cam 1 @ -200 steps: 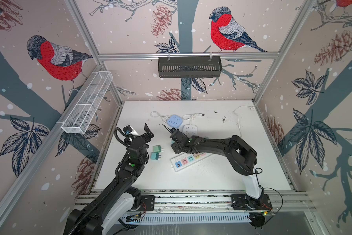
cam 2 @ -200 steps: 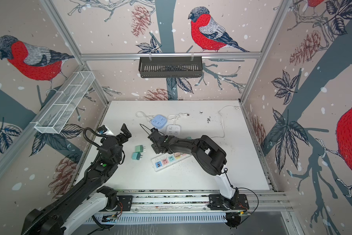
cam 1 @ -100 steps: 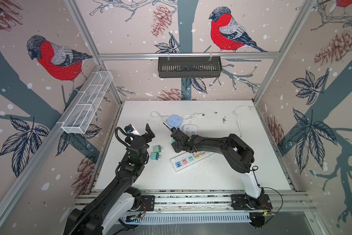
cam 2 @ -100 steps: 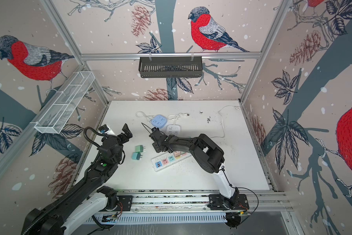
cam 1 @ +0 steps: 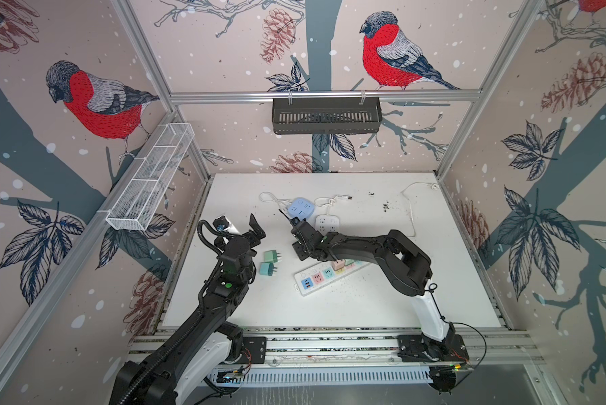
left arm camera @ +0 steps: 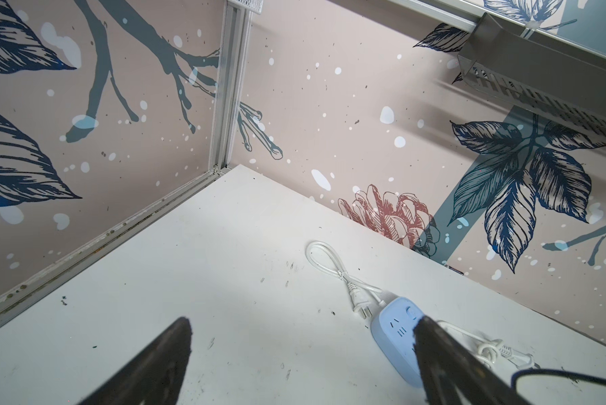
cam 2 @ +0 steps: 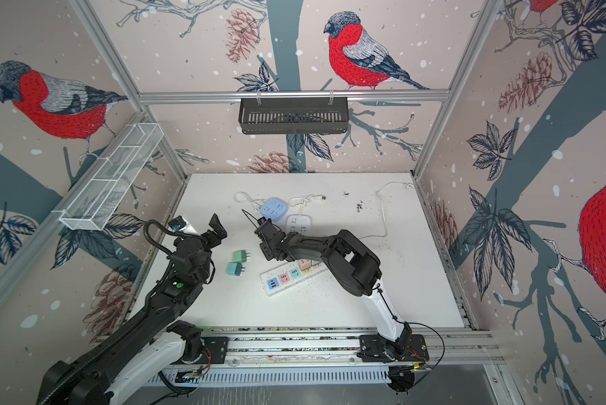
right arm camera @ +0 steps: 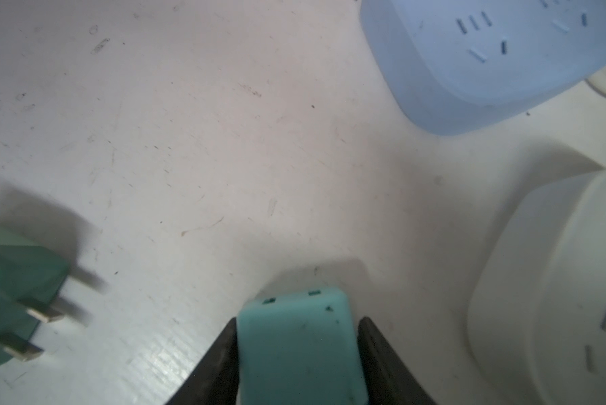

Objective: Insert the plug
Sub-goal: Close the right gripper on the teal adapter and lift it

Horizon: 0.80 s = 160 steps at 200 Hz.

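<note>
Right gripper [right arm camera: 298,324] fingers [right arm camera: 221,354] now press both sides of a teal plug [right arm camera: 300,350], so we read it as clamped on it. A second ago the jaws stood wider. In both top views the arm hides that plug. It sits low over the white table [cam 1: 364,305], between a green plug [cam 1: 271,257] and the white socket block [cam 1: 327,222], near the power strip [cam 1: 329,277]. We cannot tell whether it is lifted. The right arm's elbow has shifted slightly leftward. Left gripper [left arm camera: 303,321] hovers spread wide and empty, unchanged, near the blue socket block [left arm camera: 396,336]. The green plug and a second loose plug [cam 1: 268,269] lie where they were.
</note>
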Each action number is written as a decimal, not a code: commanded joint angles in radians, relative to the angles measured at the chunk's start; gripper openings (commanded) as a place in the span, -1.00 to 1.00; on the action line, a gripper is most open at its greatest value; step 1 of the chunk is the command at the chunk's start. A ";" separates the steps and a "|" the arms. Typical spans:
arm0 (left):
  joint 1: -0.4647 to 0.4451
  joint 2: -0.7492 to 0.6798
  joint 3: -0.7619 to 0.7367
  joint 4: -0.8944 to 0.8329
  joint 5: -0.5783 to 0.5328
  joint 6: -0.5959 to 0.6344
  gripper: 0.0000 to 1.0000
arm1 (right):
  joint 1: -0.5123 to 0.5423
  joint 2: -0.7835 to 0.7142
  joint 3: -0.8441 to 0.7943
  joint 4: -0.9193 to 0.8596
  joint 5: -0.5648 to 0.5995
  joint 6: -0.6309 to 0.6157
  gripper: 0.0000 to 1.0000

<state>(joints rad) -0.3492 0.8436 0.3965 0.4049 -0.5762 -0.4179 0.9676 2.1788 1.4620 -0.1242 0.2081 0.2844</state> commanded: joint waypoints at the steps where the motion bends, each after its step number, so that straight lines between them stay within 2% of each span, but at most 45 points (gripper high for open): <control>1: 0.003 -0.009 -0.008 0.047 0.018 0.008 0.97 | 0.008 -0.003 -0.008 -0.106 0.012 -0.018 0.10; 15: 0.002 -0.010 -0.017 0.059 0.024 0.012 0.96 | 0.014 -0.015 -0.016 -0.108 0.020 -0.022 0.17; 43: 0.003 -0.012 -0.028 0.085 0.057 0.032 0.95 | 0.015 -0.034 -0.051 -0.071 0.006 -0.022 0.17; 85: 0.003 -0.022 -0.043 0.123 0.085 0.052 0.95 | 0.016 -0.026 -0.044 -0.081 0.005 -0.022 0.04; 115: 0.003 -0.030 -0.066 0.155 0.088 0.061 0.95 | 0.016 -0.022 -0.048 -0.070 0.009 -0.022 -0.17; 137: 0.003 -0.053 -0.092 0.199 0.107 0.081 0.94 | 0.017 -0.027 -0.051 -0.070 0.018 -0.018 -0.24; 160: 0.003 -0.087 -0.140 0.274 0.187 0.126 0.94 | 0.017 -0.059 -0.070 -0.061 0.036 -0.019 -0.30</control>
<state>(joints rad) -0.3492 0.7822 0.2916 0.5552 -0.4671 -0.3370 0.9829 2.1426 1.4132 -0.1238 0.2146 0.2806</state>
